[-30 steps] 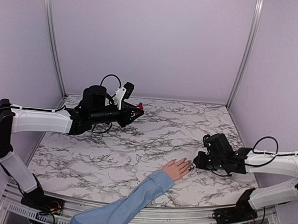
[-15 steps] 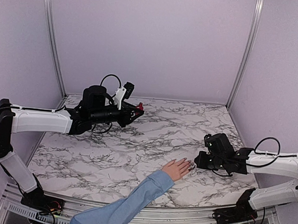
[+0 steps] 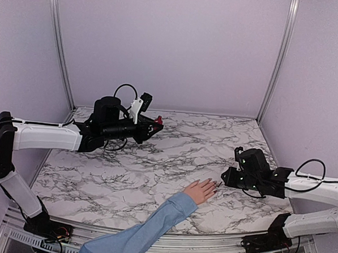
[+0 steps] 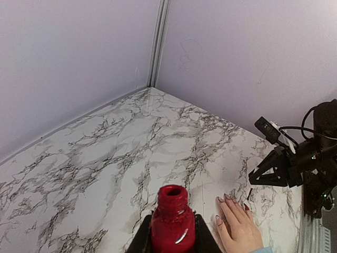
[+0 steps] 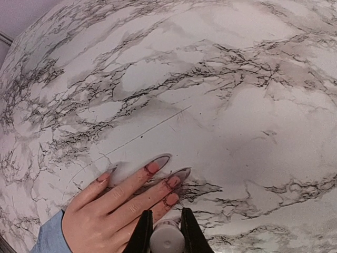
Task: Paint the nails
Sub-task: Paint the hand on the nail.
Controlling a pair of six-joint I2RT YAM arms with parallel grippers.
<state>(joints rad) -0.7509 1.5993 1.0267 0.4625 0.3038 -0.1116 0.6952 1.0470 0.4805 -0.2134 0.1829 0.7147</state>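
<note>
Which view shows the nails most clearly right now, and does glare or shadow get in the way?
Right wrist: nails close and sharp, soft finger shadows on the table; the pale cap at the bottom edge is blurred. Left wrist: hand small, a glare streak on the red bottle. Top view: even light, nails too tiny to make out.

You see a white worktop [image 3: 155,177] with grey and black wiggly lines, like marble. The walls [image 3: 173,47] are pale purple. The nail-polish bottle [image 4: 171,224] is bright red. The sleeve [image 3: 146,230] is light blue. The nails [image 5: 152,167] look pinkish red. Your left arm [image 3: 44,136] and right arm [image 3: 319,188] are white and black.
</note>
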